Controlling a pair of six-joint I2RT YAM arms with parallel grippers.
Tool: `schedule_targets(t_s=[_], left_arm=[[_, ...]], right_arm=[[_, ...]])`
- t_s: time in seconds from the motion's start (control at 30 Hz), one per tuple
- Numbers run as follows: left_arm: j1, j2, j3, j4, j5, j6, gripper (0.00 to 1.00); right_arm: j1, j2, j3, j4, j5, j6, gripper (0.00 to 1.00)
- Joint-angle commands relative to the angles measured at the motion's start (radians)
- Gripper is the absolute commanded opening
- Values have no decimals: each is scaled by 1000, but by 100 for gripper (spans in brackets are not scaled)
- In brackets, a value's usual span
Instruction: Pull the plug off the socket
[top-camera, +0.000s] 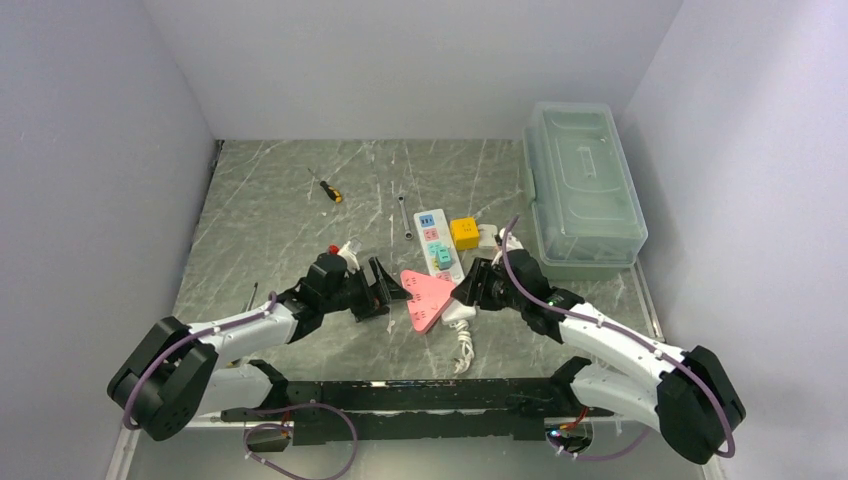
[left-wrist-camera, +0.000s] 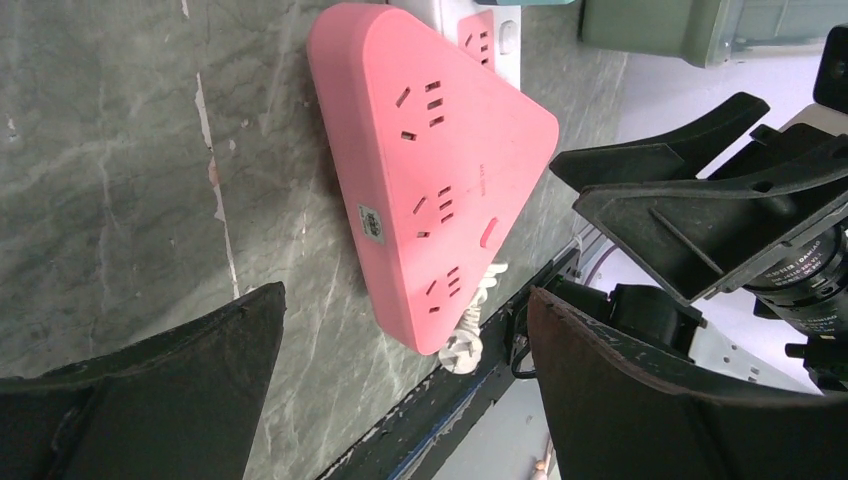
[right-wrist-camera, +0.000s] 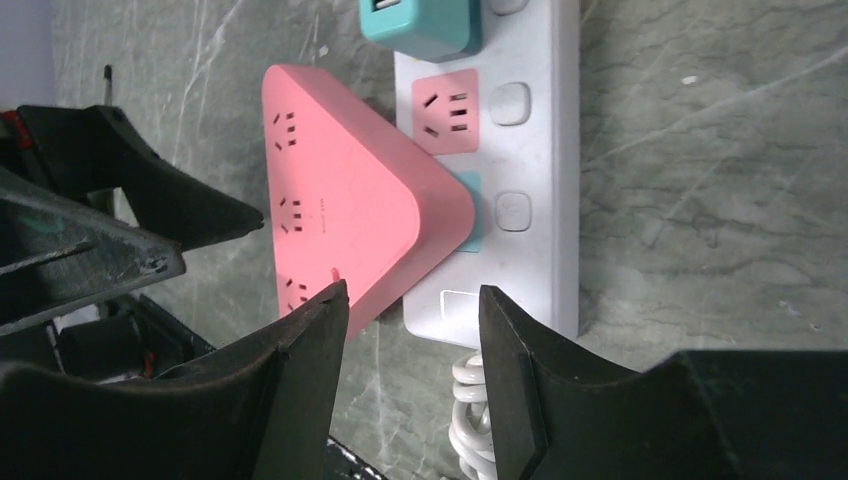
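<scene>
Grey marbled table (top-camera: 270, 210) between white walls, both arms reaching toward centre frame.
Socket (right-wrist-camera: 540, 200) is lying lengthwise at mid-table, its white cord (right-wrist-camera: 470, 400) coiling off the end at the bottom of the right wrist view. Pink triangular plug (right-wrist-camera: 340, 200) is sitting in a teal outlet near that end, overhanging to the left. Left gripper (left-wrist-camera: 405, 300) is hovering just left of the plug, fingers spread wide, grasping nothing. Right gripper (right-wrist-camera: 410, 300) is standing over the socket's near end, fingers parted. One is by the plug's lower edge, the other by the socket; contact cannot be told.
</scene>
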Motion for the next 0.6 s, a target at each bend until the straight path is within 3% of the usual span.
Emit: schedule_targets(t_s=[0.0,0.23,0.57], left_arm=[[-5,22,0,71,19,-13,93],[-9,95,-14,175,47,-52,94],[-35,203,-17,280,54,-99,93]], right_arm=[[-23,15,41,85,-96,-35,53],[-53,92,49,137,-128,-50,49],[-96,134,16,100,-96,-39,32]])
